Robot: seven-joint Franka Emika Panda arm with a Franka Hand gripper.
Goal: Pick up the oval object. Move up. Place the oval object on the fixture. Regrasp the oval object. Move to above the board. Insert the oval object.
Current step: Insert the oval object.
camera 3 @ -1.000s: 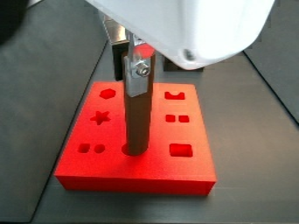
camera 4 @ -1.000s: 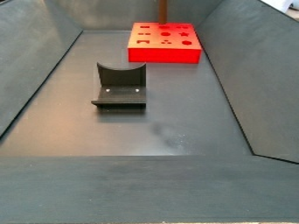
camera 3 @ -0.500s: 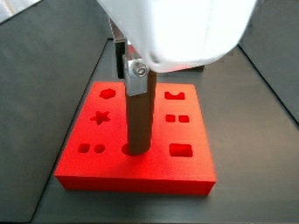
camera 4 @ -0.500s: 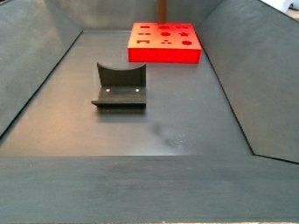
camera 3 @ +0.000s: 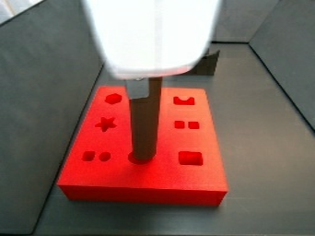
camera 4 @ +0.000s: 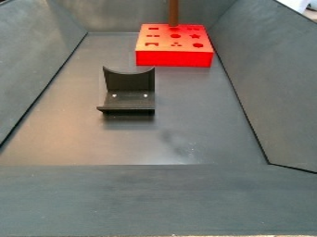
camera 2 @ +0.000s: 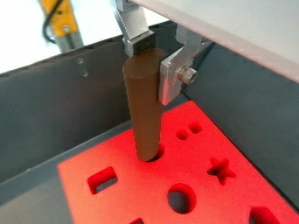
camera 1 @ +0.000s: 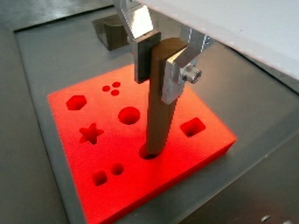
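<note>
The oval object is a brown peg held upright with its lower end just above a recess of the red board. It also shows in a wrist view and in a side view. My gripper is above the board, its fingers closed on the peg's top end, as a wrist view also shows. In a side view the white gripper body hides the fingers. The fixture stands apart on the dark floor, away from the board.
The board has other recesses: a star, circles and squares. Sloped dark grey walls enclose the floor. A yellow object stands outside the wall.
In a side view the white gripper body has shifted left and now covers the fingers. The peg is still held over the same recess. The fixture has not moved.
</note>
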